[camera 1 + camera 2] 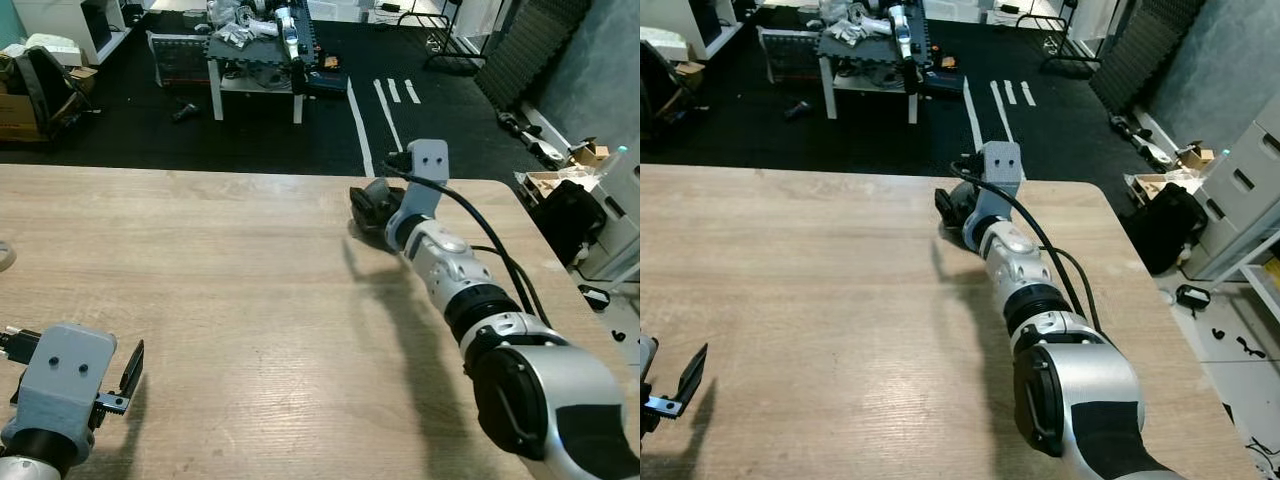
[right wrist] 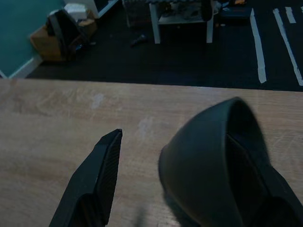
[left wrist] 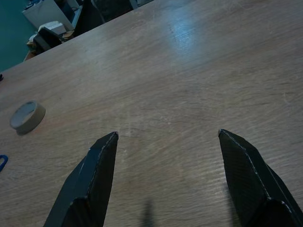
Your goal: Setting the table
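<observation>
A dark grey bowl point(image 2: 208, 161) lies tipped on its side near the far edge of the wooden table point(image 1: 220, 270). My right gripper point(image 1: 378, 215) reaches out to it and is open. One finger sits inside the bowl's mouth, and the other finger point(image 2: 94, 179) stands apart from the bowl's outer wall. In the eye views the bowl point(image 1: 954, 208) shows just beyond the right wrist. My left gripper point(image 3: 168, 135) hovers low over the table's near left part, open, with nothing between its fingers.
A roll of tape point(image 3: 27, 116) lies flat on the table, left of my left gripper. Beyond the far edge is a dark floor with white stripes point(image 1: 385, 105) and a cluttered white table point(image 1: 255, 55). Bags and boxes point(image 1: 570, 215) stand to the right.
</observation>
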{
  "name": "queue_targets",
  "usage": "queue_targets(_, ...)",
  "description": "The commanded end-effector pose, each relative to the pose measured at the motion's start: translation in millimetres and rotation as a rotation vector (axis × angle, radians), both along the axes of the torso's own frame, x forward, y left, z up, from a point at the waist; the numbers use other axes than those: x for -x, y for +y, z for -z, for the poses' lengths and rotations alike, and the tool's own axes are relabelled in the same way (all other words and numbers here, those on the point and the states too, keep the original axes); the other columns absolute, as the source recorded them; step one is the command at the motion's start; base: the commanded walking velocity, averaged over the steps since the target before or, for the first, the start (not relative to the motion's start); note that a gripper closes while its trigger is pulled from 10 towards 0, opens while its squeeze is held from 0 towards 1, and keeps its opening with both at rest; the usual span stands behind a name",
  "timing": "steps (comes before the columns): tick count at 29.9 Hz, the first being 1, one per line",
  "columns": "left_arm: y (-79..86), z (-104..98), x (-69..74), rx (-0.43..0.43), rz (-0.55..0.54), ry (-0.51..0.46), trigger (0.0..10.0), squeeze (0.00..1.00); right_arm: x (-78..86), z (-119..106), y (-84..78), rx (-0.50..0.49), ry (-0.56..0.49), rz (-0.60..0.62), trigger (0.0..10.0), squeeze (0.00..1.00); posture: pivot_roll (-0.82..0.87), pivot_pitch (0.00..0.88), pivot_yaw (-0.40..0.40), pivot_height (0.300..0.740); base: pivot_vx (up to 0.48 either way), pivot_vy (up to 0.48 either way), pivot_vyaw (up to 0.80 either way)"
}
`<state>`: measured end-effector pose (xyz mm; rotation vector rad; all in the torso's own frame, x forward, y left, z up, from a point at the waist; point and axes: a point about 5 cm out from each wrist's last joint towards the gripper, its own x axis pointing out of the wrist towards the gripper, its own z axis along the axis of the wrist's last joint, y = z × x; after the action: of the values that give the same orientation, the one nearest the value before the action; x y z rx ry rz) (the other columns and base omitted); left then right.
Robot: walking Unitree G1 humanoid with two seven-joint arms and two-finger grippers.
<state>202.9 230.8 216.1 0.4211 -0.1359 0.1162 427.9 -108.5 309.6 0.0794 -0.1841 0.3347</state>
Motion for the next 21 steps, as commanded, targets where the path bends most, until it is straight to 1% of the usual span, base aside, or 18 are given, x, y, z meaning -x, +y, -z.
queue_targets(1, 1.6, 6, 2.6, 0.009, -0.015, 0.032, 10.0, 0.00, 0.3, 20, 5.6, 0.036, 0.060, -0.023, 10.0, 0.00, 0.30, 0.320, 0.010, 0.740, 0.000, 0.000, 0.00)
queue_targets(2, 1.6, 6, 2.5, 0.010, -0.015, 0.031, 10.0, 0.00, 0.4, 21, 6.9, 0.042, 0.064, -0.026, 10.0, 0.00, 0.30, 0.320, 0.010, 0.740, 0.000, 0.000, 0.00)
queue_targets(3, 1.4, 6, 2.4, 0.010, -0.016, 0.031, 10.0, 0.00, 0.7, 23, 9.0, 0.050, 0.068, -0.034, 9.2, 0.00, 0.30, 0.322, 0.010, 0.740, 0.000, 0.000, 0.00)
queue_targets(4, 1.2, 6, 2.2, 0.011, -0.016, 0.031, 10.0, 0.00, 1.2, 28, 12.0, 0.056, 0.080, -0.041, 0.0, 0.00, 0.30, 0.322, 0.010, 0.740, 0.000, 0.000, 0.00)
queue_targets(8, 0.7, 6, 1.8, 0.012, -0.015, 0.030, 10.0, 0.00, 1.7, 34, 15.2, 0.060, 0.100, -0.045, 0.0, 0.00, 0.30, 0.320, 0.009, 0.740, 0.000, 0.000, 0.00)
queue_targets(12, 0.5, 6, 0.1, 0.016, -0.016, 0.027, 10.0, 0.00, 2.3, 43, 17.4, 0.043, 0.127, -0.041, 0.0, 0.00, 0.30, 0.314, 0.007, 0.740, 0.000, 0.000, 0.00)
queue_targets(21, -1.9, 7, -5.6, 0.026, -0.008, 0.018, 10.0, 0.00, 1.9, 45, 11.9, -0.015, 0.132, -0.007, 0.0, 0.00, 0.29, 0.297, 0.007, 0.740, 0.000, 0.000, 0.00)
